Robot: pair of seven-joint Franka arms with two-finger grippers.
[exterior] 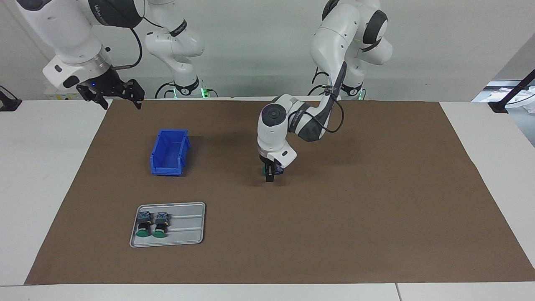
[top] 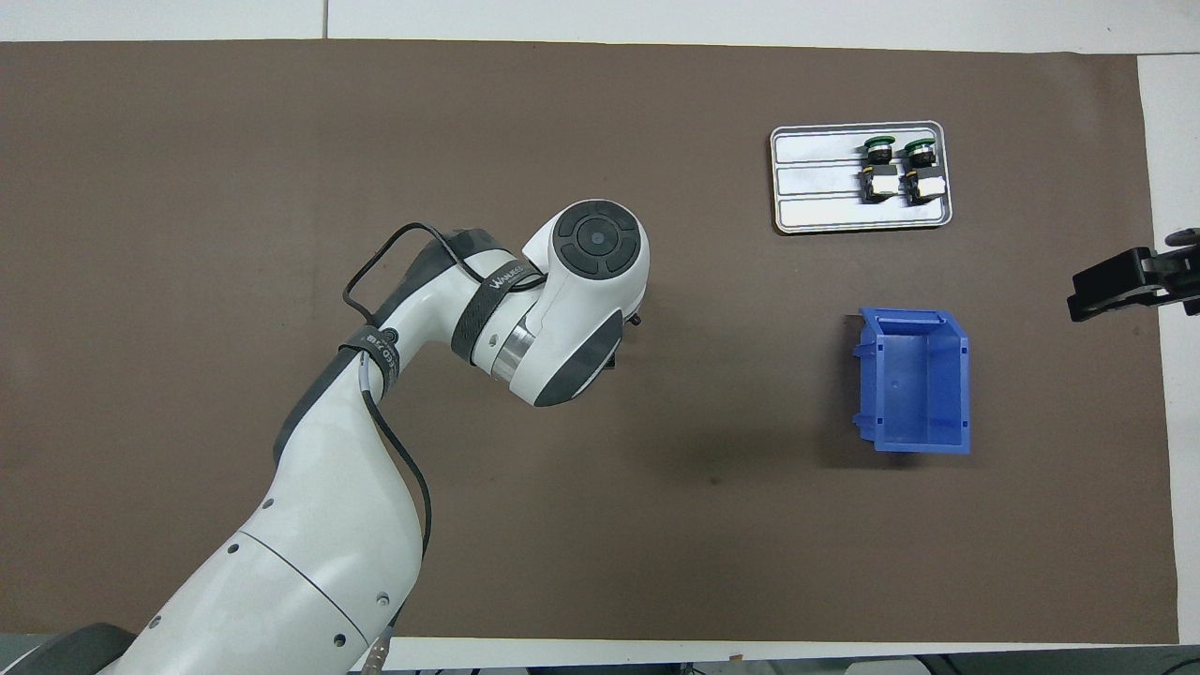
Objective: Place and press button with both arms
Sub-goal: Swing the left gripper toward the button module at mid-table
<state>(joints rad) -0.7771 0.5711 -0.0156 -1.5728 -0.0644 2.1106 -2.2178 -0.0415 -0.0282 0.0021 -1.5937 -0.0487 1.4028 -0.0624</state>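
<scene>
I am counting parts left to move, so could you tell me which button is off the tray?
The button at the left gripper, low over the middle of the mat; the other two buttons lie side by side in the grey tray.

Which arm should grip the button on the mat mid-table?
Left. The left gripper is already down around that button on the mat; the right gripper waits raised over the table edge near the blue bin.

mat: a brown rectangular paper mat [exterior: 376, 217] covered the white table [exterior: 42, 167].
bin: an open blue plastic bin [exterior: 169, 152] stood on it.
tray: a grey metal ridged tray [exterior: 188, 228] lay farther from the robots.
</scene>
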